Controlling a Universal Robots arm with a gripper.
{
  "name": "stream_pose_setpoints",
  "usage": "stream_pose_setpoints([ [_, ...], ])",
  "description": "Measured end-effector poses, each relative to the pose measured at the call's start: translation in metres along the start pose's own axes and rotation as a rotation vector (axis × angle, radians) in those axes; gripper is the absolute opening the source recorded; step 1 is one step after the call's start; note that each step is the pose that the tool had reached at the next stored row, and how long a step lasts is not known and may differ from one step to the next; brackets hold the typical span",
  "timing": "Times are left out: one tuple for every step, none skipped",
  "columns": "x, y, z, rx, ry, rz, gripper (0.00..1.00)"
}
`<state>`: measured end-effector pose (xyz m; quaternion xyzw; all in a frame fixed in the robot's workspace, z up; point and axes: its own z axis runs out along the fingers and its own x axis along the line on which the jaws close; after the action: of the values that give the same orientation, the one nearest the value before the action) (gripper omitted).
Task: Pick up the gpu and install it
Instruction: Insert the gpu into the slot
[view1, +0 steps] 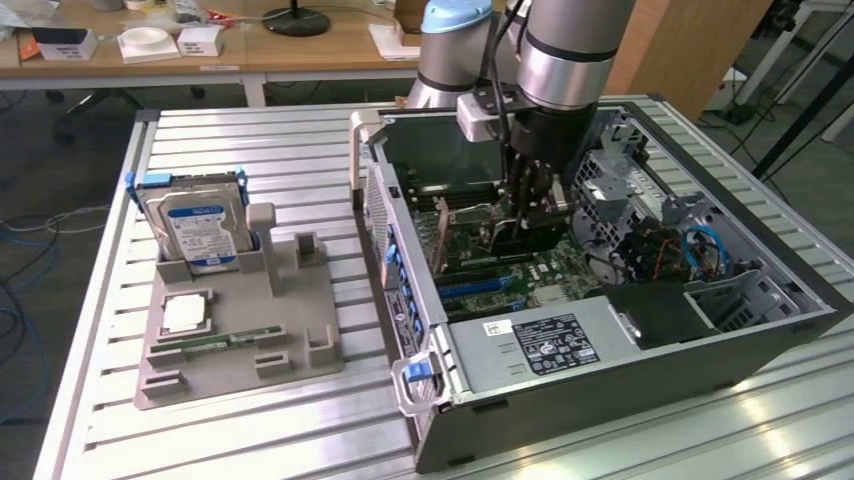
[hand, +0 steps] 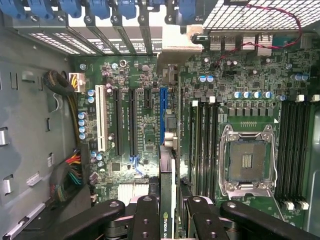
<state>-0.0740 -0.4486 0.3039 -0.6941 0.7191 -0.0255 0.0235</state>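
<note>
Already the pick-up is done: the gripper (hand: 169, 201) is clenched on the gpu (hand: 166, 172), holding it edge-on inside the computer case (view1: 747, 340), toward its far side, just over the motherboard (hand: 250, 85) and in line with the blue slot (hand: 163, 115); seating looks unfinished

bright even light, soft shadows, slight glare

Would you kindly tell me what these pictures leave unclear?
- Cooler face of the thin dark gpu card: wrist view, edge-on in the black gripper.
- Its contact with the long blue motherboard slot: wrist view, card covers it.
- Lower half of the silver hard drive: exterior view, inside grey holder.
</note>
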Motion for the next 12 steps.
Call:
stream_pose_setpoints([
  [0.0000,0.0000,0.0003,0.0000,0.0000,0.000,0.26],
  [0.0000,0.0000,0.0005,0.0000,0.0000,0.000,0.26],
  [0.0001,0.0001,0.0008,0.0001,-0.0001,0.000,0.26],
  [0.0003,0.0001,0.0011,0.0001,-0.0002,0.000,0.26],
  [0.0006,0.0001,0.0014,0.0001,-0.0002,0.000,0.26],
  [0.0008,0.0001,0.0017,0.0001,-0.0002,0.000,0.26],
  [0.0009,0.0003,0.0020,0.0000,0.0001,0.000,0.26],
  [0.0009,0.0005,0.0024,0.0001,0.0000,0.000,0.26],
  [0.0010,0.0011,0.0030,0.0002,0.0000,0.000,0.26],
  [0.0010,0.0020,0.0037,0.0001,0.0000,0.000,0.26],
  [0.0011,0.0029,0.0045,0.0001,0.0000,0.000,0.26],
  [0.0011,0.0037,0.0053,0.0001,0.0000,0.000,0.26],
])
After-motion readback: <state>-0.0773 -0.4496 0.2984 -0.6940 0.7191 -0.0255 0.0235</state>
